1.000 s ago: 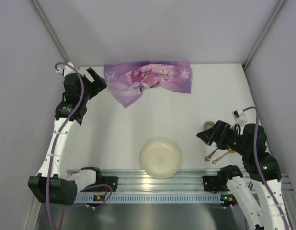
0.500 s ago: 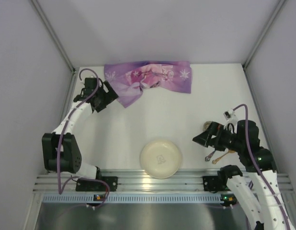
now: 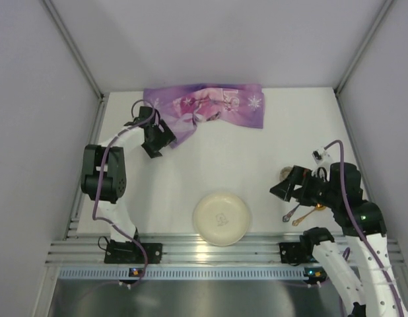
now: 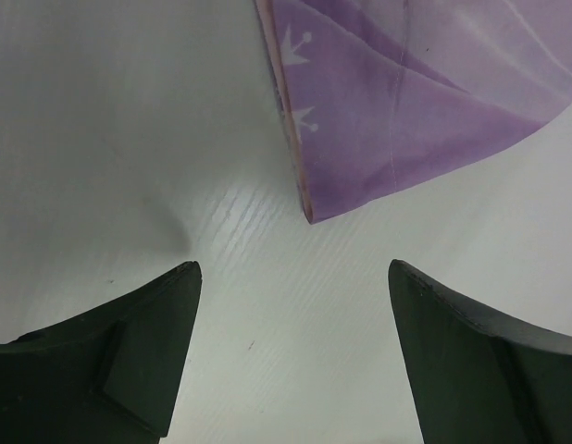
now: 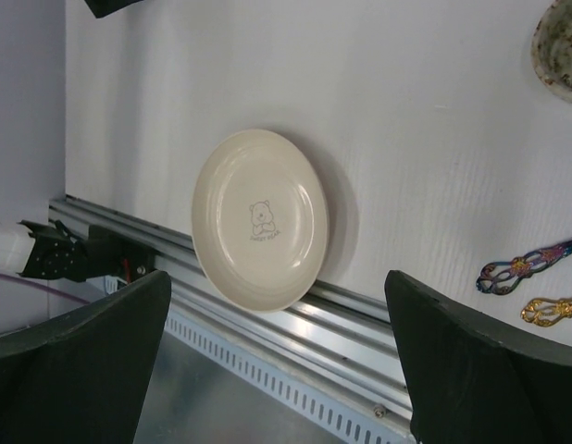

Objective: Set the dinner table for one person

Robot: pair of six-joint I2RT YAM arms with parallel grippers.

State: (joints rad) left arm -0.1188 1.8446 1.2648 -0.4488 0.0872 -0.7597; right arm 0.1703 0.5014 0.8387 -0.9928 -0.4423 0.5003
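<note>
Top external: The large plain white matte dinner table (image 3: 257,158) fills the cell floor, and a ribbed aluminium rail (image 3: 210,254) runs along its near edge. A crumpled purple printed cloth placemat (image 3: 210,109) lies at the far edge, not spread. The left gripper (image 3: 162,140) is low beside the placemat's hanging corner. A round cream ceramic plate (image 3: 222,218) sits at near centre with its rim at the rail. Two thin utensils with metallic handles (image 3: 300,212) and a small speckled bowl (image 3: 287,173) lie near the right gripper (image 3: 283,190).

Left wrist: The jaws are spread wide and hold nothing. The placemat's corner (image 4: 360,157) lies just ahead of the gap, apart from both fingers (image 4: 129,342).

Right wrist: The jaws are wide apart and empty. They hang to the right of the plate (image 5: 261,219), which lies flat at the rail.

Status (judgement): Nothing is arranged yet. The placemat has to be flattened, then plate, bowl and utensils placed on or beside it.
</note>
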